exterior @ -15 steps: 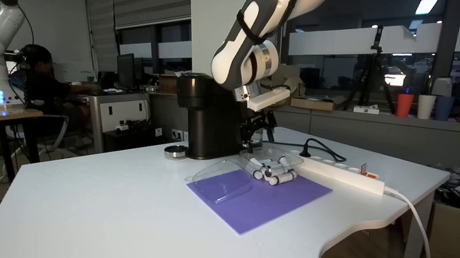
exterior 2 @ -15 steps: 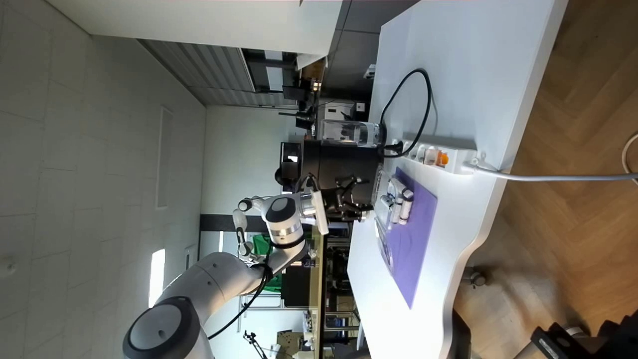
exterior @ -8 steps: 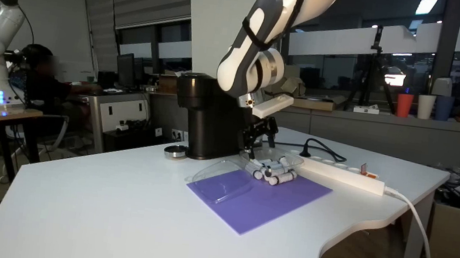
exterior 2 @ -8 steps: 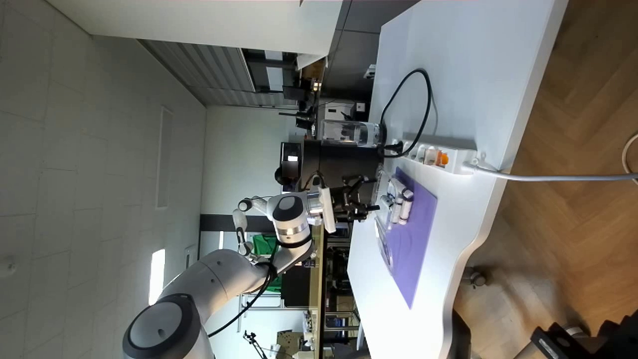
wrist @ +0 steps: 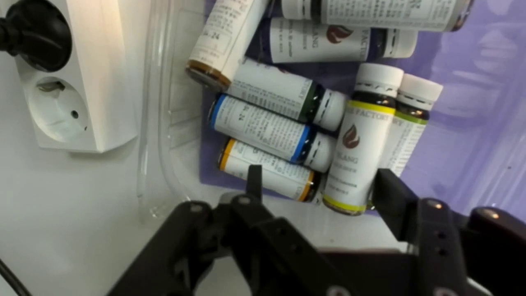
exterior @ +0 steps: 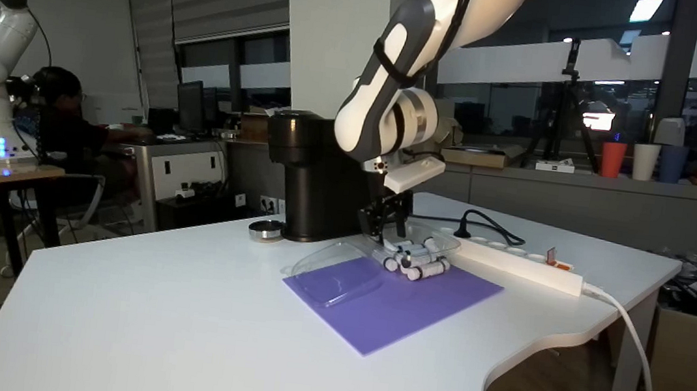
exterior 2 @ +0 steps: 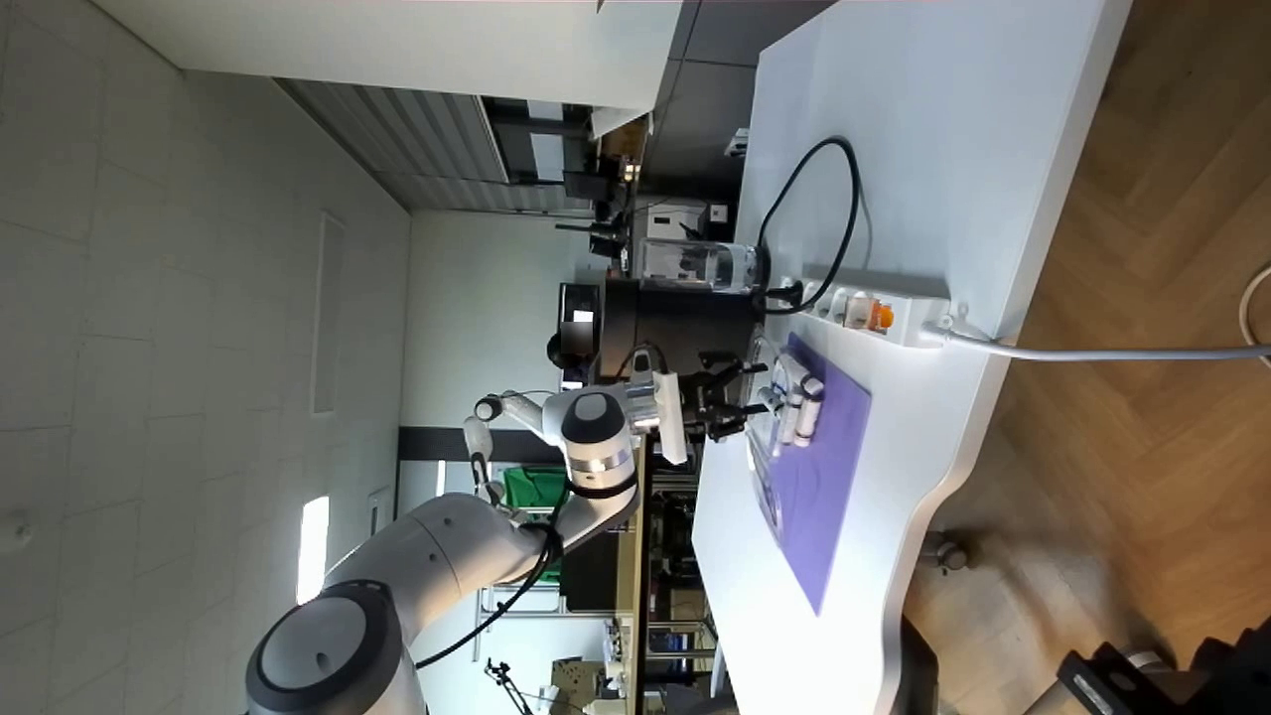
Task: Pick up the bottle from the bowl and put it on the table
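Gripper (wrist: 320, 176) spread, holding nothing, with yellow-banded bottle (wrist: 358, 144), likely target, nearer one fingertip (wrist: 392, 189), long axis roughly across closing line

Dim room light reaches me in an exterior view, where the white bench (exterior: 162, 332) stands out pale against dark windows (exterior: 553, 15) dotted with glowing rectangles. In an exterior view that comes through turned sideways, a ceiling light (exterior 2: 313, 549) burns out to white and a black cord (exterior 2: 856, 189) throws a faint shadow. In my wrist view, glare streaks the clear bowl (wrist: 160, 98); the near fingers (wrist: 254, 183) are dark and soft.
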Robot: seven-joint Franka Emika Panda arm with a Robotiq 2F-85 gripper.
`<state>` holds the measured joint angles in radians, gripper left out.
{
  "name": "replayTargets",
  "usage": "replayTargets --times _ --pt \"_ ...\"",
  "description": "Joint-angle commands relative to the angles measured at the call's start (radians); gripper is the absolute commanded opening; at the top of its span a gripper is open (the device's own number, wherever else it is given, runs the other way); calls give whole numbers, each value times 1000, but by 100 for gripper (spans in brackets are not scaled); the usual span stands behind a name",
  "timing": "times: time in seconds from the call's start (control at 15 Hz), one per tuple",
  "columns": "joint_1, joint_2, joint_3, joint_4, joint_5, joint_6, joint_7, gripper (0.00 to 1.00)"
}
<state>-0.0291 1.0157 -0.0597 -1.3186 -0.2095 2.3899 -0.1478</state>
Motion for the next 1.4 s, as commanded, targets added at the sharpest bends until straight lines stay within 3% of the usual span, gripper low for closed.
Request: replayTargets --times 0.0,0.33,0.67,1.0,1.33 --pt "-11 -22 11 -30 17 26 -11 39" --pt "-10 -32 8 -18 54 -34 8 6" --pt "11 -117 -8 -43 47 -23 26 7" --pt "19 -247 20 -82 52 0 0 7" --pt "94 -312 48 -176 20 71 10 7"
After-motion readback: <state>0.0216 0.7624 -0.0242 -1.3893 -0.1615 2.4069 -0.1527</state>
